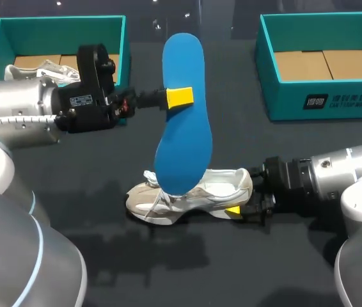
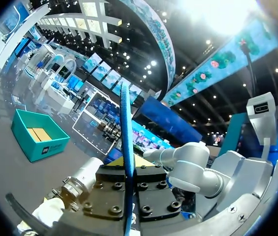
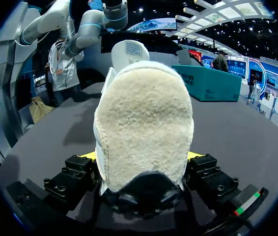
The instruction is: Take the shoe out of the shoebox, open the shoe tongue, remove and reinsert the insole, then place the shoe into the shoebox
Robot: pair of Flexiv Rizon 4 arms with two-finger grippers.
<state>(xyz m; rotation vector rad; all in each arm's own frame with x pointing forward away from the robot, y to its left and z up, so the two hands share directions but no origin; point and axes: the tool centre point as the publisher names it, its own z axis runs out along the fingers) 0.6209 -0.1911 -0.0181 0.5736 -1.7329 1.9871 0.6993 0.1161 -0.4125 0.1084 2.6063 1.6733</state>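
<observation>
My left claw (image 1: 180,97) is clamped on the flat blue foam insole (image 1: 184,141), holding it on end above the white mesh sneaker (image 1: 219,185). My right claw (image 1: 234,210) pinches the heel, steadying that sneaker on the dark table (image 1: 72,243), I judge for reinsertion

Twin silver-grey arms, black at the wrists.
Left arm (image 1: 15,105) from 9 o'clock, right arm (image 1: 354,173) from 4 o'clock: rounded shells, thin pale-blue joint rings; ribbed white cable (image 1: 15,120) and small white label (image 1: 82,100) on the left. Left pincer (image 1: 180,97) and right pincer (image 1: 235,210) black, bolt-studded, yellow-tipped.
</observation>
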